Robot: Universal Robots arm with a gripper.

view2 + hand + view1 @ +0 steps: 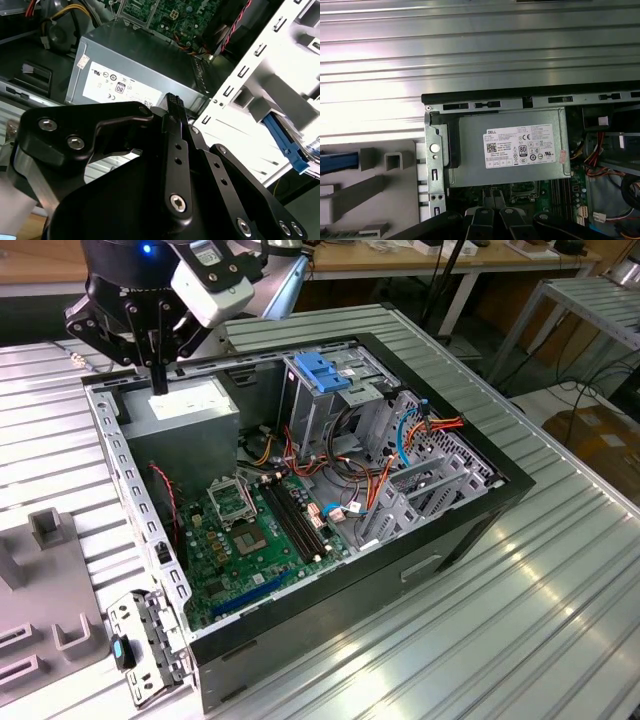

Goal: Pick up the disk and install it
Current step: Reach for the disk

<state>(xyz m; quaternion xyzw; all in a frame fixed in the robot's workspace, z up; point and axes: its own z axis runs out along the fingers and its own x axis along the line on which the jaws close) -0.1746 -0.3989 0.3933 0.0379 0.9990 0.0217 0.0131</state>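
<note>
Closed hand (158, 383) hangs over computer case (420, 562) on ribbed table (560, 620), benches (350, 260) behind.

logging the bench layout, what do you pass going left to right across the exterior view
grey fixture blocks -> power-supply box -> drive cage with blue handle -> orange cables -> brown cardboard box

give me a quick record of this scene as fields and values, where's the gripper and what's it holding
gripper: shut, holding nothing
gripper position: over the power supply, at a corner of the case
case: open, lying on the ribbed table
cage: blue handle, inside the case
motherboard: exposed on the case floor
fixture: grey, beside the case on the exterior view's left
</note>
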